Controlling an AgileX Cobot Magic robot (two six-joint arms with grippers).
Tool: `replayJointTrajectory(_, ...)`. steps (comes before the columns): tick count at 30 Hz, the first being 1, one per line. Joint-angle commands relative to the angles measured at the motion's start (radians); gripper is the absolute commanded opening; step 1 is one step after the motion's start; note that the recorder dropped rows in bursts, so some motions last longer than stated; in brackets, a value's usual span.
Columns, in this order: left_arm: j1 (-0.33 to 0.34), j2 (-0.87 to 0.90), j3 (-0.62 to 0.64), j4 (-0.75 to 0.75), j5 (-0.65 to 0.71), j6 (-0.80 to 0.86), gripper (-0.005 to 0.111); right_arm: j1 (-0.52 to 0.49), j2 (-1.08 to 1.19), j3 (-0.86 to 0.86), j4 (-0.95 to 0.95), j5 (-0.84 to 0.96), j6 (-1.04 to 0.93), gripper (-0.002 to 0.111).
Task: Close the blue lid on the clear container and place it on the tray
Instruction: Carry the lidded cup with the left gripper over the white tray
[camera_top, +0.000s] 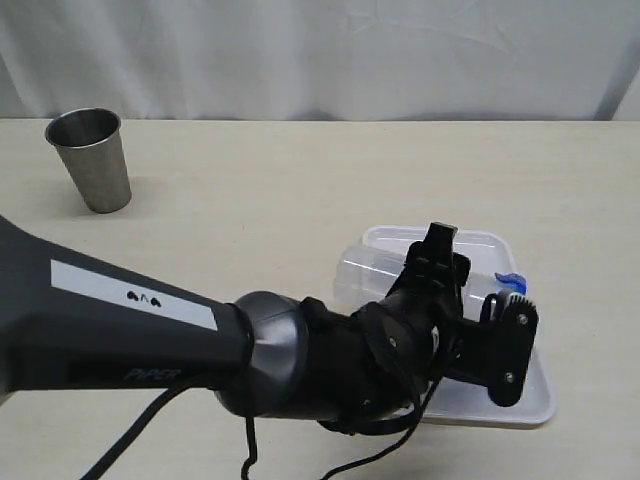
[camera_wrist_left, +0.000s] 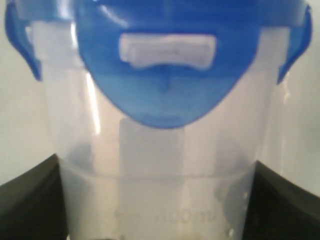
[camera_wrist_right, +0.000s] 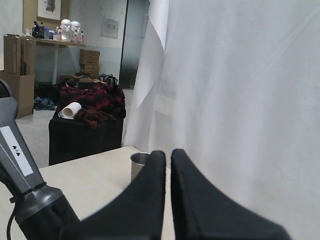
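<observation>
Left pincer (camera_wrist_left: 160, 210) clamps the tall clear plastic container (camera_wrist_left: 150, 155), bright blue snap-flap lid (camera_wrist_left: 160, 75) on, over the flat white tray (camera_top: 530, 405); settle it fully inside the tray's rim before releasing.

The cup (camera_top: 90, 160) is dull brushed metal. The container (camera_wrist_left: 160, 170) is clear smooth plastic, its lid (camera_wrist_left: 165, 65) glossy blue plastic. The tray (camera_top: 478, 245) is milky white plastic. The worktop (camera_top: 300, 190) looks matt and smooth; the curtain (camera_top: 320, 60) is white cloth.
</observation>
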Motion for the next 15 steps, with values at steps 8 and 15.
replayJointTrajectory(8, 0.122, -0.01, -0.186, 0.009, -0.505, -0.5, 0.0, -0.005, -0.005, 0.006, -0.013, 0.0, 0.003, 0.004)
replayJointTrajectory(15, 0.27, -0.01, -0.23, -0.144, -0.907, -0.517, 0.0, -0.005, -0.005, 0.011, -0.077, 0.006, 0.023, 0.004)
